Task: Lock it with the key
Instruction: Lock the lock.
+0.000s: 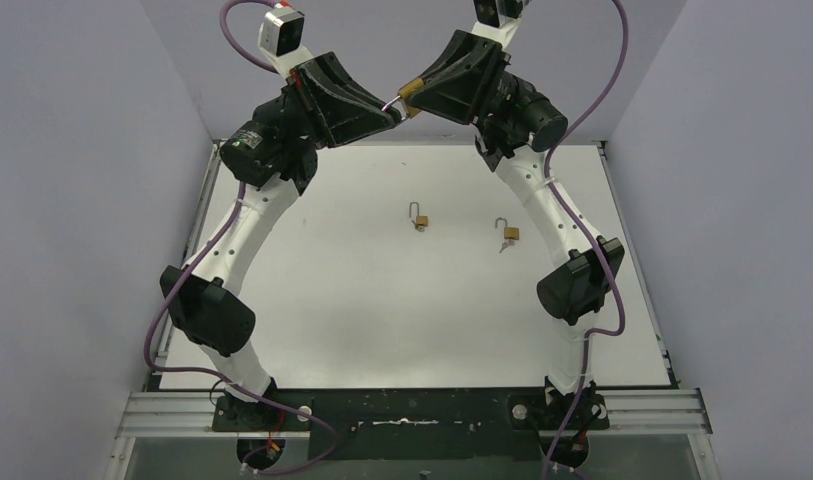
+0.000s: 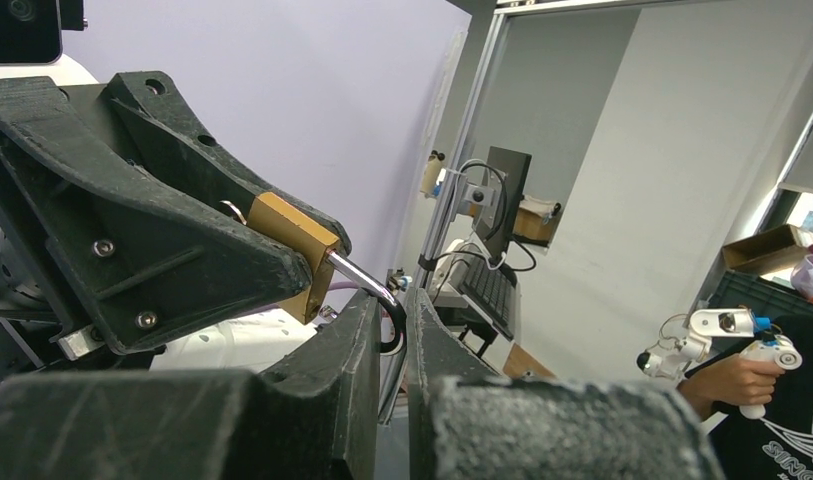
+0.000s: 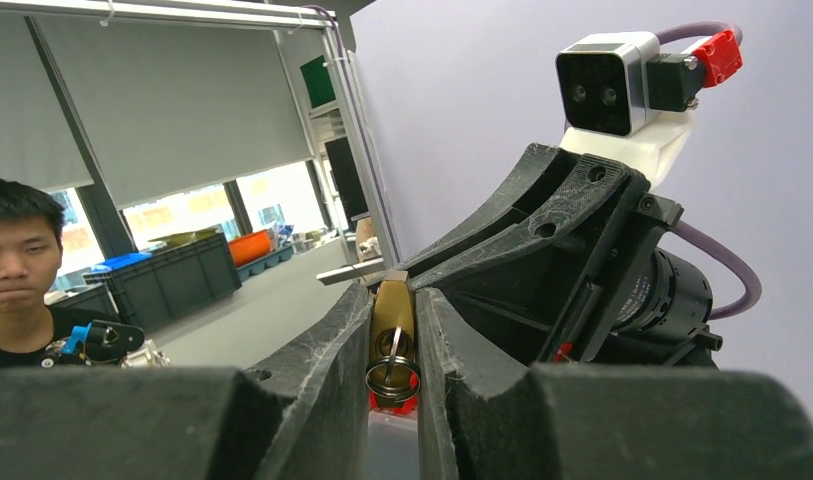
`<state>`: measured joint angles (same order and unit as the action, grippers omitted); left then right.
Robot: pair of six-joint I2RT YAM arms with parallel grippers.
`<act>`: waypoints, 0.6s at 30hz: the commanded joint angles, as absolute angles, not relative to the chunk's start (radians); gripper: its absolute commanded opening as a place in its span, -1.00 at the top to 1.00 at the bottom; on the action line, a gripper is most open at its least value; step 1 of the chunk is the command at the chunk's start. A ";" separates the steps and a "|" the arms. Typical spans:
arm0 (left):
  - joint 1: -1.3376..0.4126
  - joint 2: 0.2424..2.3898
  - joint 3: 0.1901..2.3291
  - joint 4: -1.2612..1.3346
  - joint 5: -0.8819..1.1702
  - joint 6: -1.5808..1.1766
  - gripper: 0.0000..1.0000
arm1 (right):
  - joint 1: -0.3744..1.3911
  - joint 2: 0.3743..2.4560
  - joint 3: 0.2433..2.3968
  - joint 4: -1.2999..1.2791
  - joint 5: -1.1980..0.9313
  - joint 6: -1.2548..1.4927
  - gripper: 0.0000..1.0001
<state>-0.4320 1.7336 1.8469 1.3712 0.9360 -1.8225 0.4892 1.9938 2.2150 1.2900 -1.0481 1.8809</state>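
Left wrist view is where my worry starts: the left hand is pinched tight on the shackle, which is thin, round and shiny, so a push that's a bit off line could let it skid out, or twist the lock in the right hand, which is clamped on its brass body. The key ring hangs at the lock's opposite end, boxed in between the right fingers, so there's little room to turn anything; the key itself I can't make out. If either grip goes, the lock drops a long way: the worktop is well below it, with a spare lock and a second spare lying there. Pose wise, both arms stand tall and bend in toward each other, wrists meeting up high with the lock in the air between them
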 commanded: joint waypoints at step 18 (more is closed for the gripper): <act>-0.384 1.720 1.892 1.394 0.936 -1.823 1.00 | 0.530 1.936 2.185 1.163 -1.054 1.815 1.00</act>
